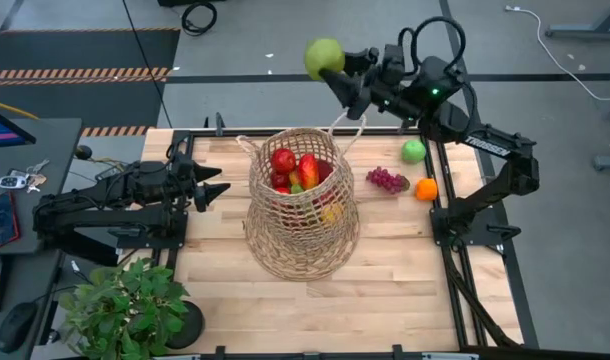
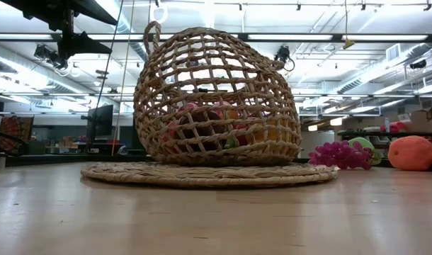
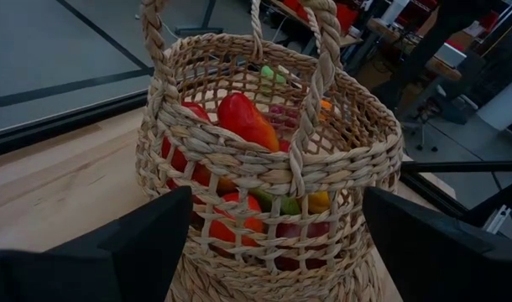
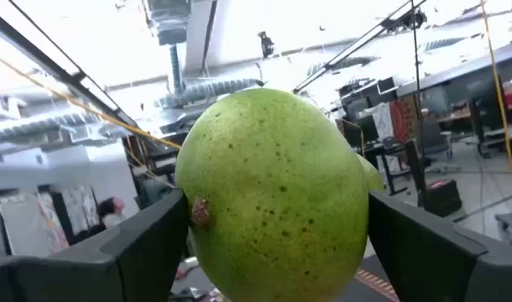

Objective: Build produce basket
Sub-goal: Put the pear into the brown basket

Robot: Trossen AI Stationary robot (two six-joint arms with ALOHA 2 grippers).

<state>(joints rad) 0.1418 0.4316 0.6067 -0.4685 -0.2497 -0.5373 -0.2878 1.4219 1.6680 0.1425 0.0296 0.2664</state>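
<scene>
The tan wicker basket (image 1: 303, 205) stands on its wide flat base in the middle of the table, holding red apples, a red pepper and other produce (image 1: 295, 170). In the left wrist view the basket (image 3: 264, 151) fills the picture, with its loop handles up. My right gripper (image 1: 332, 68) is raised beyond the table's far edge, shut on a green pear (image 1: 323, 57). My left gripper (image 1: 217, 187) waits open, level, just left of the basket's neck. Purple grapes (image 1: 387, 180), a green apple (image 1: 413, 151) and an orange (image 1: 426, 189) lie on the table right of the basket. My right gripper pinches the green pear (image 4: 277, 197) between its two fingers (image 4: 147, 243), one on each flank. The fruit is lifted clear, high above and beyond the far edge of the table.
A leafy potted plant (image 1: 130, 310) stands at the near left corner. The grapes (image 2: 340, 154) and orange (image 2: 412, 152) lie right of the basket in the low view. Bare wood lies near and left of the basket.
</scene>
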